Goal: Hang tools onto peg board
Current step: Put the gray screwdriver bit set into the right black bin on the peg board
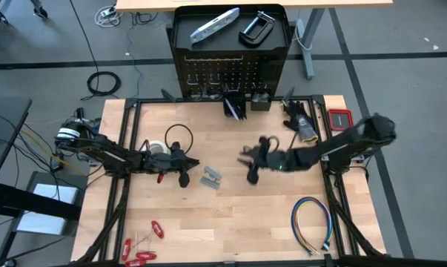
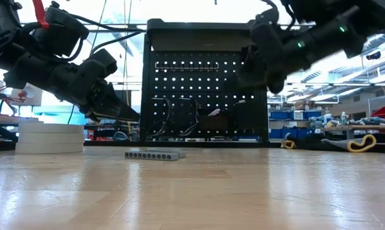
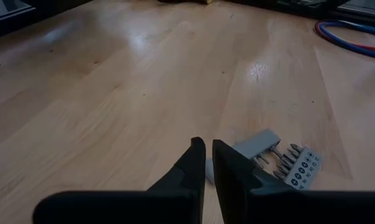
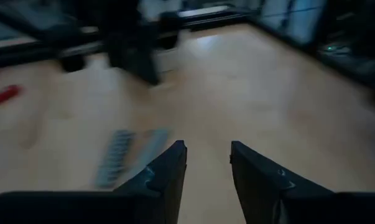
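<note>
The black peg board (image 1: pixel 230 70) stands at the table's far edge, with a silver bar tool (image 1: pixel 214 24) and a black C-clamp (image 1: pixel 256 28) lying on its top tray. Two grey bit holders (image 1: pixel 210 178) lie flat mid-table. White tape rolls (image 1: pixel 158 148) lie left of centre, and red-handled tools (image 1: pixel 141 248) near the near-left corner. My left gripper (image 1: pixel 184 176) is shut and empty, just left of the grey holders (image 3: pixel 280 158). My right gripper (image 1: pixel 251 162) hovers open and empty to their right (image 4: pixel 128 155).
A multicoloured wire loop (image 1: pixel 312 222) lies near the near-right corner. A small red case (image 1: pixel 340 119) and dark gloves (image 1: pixel 301 122) sit at the far right. Two small black bins (image 1: pixel 245 102) hang at the board's foot. Bare wood shows in the table's near middle.
</note>
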`<control>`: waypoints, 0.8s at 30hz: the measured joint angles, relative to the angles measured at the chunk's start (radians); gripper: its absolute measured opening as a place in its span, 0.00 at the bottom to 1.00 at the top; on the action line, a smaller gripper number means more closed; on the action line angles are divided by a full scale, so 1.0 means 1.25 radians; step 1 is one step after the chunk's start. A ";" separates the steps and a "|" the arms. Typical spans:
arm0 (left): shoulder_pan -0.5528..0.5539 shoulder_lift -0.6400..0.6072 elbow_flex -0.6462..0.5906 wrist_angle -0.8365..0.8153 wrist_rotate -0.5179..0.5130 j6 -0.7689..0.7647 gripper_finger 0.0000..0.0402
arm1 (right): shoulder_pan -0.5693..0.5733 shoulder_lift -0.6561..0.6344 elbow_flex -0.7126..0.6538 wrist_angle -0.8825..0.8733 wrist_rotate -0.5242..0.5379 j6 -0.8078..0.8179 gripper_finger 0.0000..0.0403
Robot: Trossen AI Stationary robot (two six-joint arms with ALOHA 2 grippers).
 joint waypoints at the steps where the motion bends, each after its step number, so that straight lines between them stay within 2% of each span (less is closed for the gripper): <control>1: 0.000 0.000 0.000 -0.001 0.000 0.000 0.09 | 0.022 0.035 -0.004 0.044 0.009 0.021 0.36; 4: 0.000 0.000 0.000 0.002 0.000 0.000 0.09 | 0.069 0.154 0.029 0.127 0.033 0.056 0.42; 12: 0.000 0.000 0.000 0.013 0.000 0.000 0.09 | 0.091 0.410 0.211 0.140 0.157 0.057 0.59; 17: 0.000 0.000 0.000 0.015 0.000 0.000 0.09 | 0.068 0.492 0.285 0.140 0.151 0.058 0.62; 24: 0.000 0.000 0.000 0.011 0.000 0.001 0.09 | 0.022 0.516 0.303 0.131 0.124 0.065 0.62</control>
